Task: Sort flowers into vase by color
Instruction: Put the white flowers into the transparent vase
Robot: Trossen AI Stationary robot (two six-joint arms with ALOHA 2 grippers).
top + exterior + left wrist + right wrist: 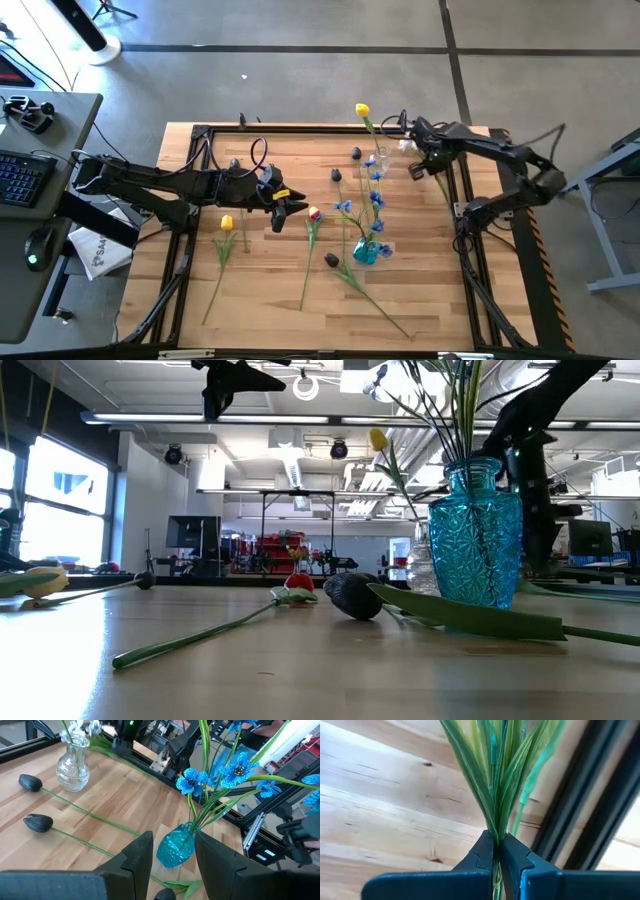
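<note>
Your right gripper (496, 857) pinches a green flower stem (496, 795)
Left gripper (172, 857) fingers parted, empty, facing the blue vase (175, 849); nothing between them.

My worktop (270, 290) is pale planked wood with visible grain and knots, matt. The blue vase (475, 535) is glossy cut-pattern glass, the clear vase (73, 762) patterned glass. My fingers (137, 860) look like matt dark plastic.

Blue vase (365, 252) and clear vase (378, 160) crowd mid-table; bare wood (270, 290) lies between scattered stems.
</note>
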